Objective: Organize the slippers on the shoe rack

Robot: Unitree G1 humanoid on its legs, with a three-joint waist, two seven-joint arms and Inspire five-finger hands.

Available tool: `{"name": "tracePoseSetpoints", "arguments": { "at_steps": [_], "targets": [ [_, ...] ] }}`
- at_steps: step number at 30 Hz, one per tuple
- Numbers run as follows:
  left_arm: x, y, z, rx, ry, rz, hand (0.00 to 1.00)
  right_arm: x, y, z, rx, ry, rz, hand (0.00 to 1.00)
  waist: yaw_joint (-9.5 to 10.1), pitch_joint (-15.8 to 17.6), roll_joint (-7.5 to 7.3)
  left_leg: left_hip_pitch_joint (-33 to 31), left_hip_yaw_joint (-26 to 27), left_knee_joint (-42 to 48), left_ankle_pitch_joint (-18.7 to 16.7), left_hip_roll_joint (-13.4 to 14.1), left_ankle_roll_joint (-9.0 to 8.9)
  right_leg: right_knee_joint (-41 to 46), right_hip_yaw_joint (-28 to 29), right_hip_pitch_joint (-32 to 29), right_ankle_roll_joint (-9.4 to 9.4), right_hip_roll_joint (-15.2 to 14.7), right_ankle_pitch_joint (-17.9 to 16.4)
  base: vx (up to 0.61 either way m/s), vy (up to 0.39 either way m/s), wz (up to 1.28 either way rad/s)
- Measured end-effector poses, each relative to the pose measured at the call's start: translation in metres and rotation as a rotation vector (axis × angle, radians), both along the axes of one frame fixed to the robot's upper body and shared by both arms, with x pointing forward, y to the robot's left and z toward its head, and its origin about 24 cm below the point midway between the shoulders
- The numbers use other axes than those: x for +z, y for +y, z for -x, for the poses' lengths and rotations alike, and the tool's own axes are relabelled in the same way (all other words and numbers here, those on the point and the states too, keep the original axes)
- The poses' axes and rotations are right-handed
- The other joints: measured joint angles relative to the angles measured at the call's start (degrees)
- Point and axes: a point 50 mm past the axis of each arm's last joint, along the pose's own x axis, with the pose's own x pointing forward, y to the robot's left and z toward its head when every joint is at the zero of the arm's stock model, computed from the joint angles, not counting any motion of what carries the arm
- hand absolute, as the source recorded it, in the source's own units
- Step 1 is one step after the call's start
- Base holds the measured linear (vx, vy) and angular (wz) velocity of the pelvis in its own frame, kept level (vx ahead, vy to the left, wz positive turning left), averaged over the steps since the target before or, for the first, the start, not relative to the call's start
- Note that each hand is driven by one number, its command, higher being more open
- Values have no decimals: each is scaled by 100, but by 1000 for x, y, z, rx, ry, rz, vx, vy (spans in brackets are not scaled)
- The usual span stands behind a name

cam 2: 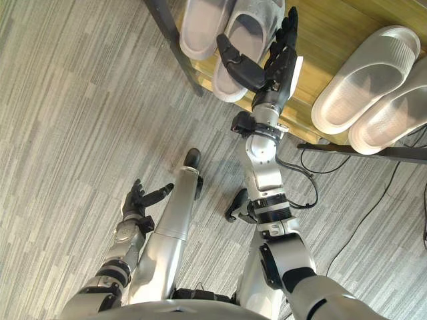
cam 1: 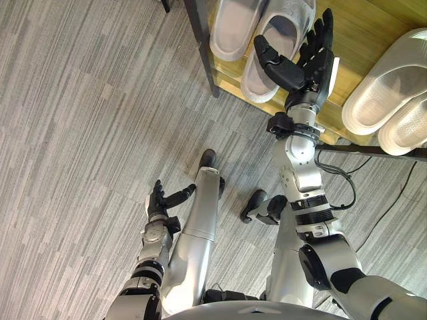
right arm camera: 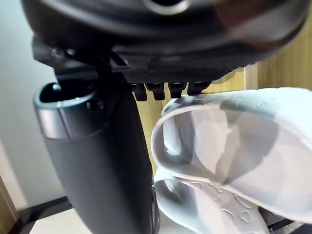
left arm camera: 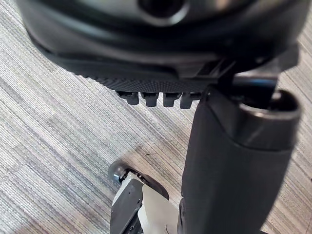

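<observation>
Left eye view: the right hand [cam 1: 308,59], fingers straight, thumb spread, holding nothing, hovers upper centre over the shoe rack [cam 1: 363,37]. The slippers [cam 1: 267,30] lie just left of it, long axis running up the frame. The left hand [cam 1: 159,202], open, hangs lower left, well apart.

Right wrist view: the slippers [right arm camera: 234,146] sit just past the fingers [right arm camera: 156,89].

Four white slippers [cam 1: 233,27]; one wooden shoe rack [cam 1: 363,33]; two hands: left robot hand [cam 1: 158,202], right robot hand [cam 1: 311,63]
</observation>
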Motion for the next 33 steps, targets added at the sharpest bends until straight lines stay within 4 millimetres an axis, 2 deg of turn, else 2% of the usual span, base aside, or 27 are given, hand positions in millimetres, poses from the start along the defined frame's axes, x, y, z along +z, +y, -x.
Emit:
{"name": "tracePoseSetpoints", "arguments": {
  "at_steps": [5, 10, 25, 32, 33],
  "targets": [
    [-2, -4, 0, -5, 7, 14, 100, 18, -6, -8, -16, -24, -53, 100, 68, -10, 110, -87, -9, 56, 2, 3, -1, 55, -1, -76, -1, 3, 0, 7, 33, 0],
    [-2, -6, 0, -12, 6, 20, 100, 30, -11, -14, -28, -30, -110, 100, 102, -13, 137, -106, -17, 75, 4, -2, -6, 81, -7, -88, -13, 0, -7, 11, 34, 0],
    [-3, -9, 1, -15, 9, 31, 100, 41, -18, -18, -54, -38, -156, 100, 161, -33, 204, -207, -44, 137, 32, 13, -38, 204, -125, -109, -85, -53, -80, 8, 36, 4],
    [-4, -8, 1, -7, 17, 25, 100, 33, -3, -16, 21, -43, -293, 100, 142, -35, 207, -139, -22, 143, 51, 68, -76, 196, -96, -70, -86, 0, -79, 14, 47, -4],
    [-4, -8, 1, -2, 22, 11, 100, 14, 9, -13, 67, -7, -310, 100, 130, -56, 207, 38, 18, 29, 53, 124, -86, 136, -69, 44, -89, 32, -77, 21, 82, -8]
  ]
}}
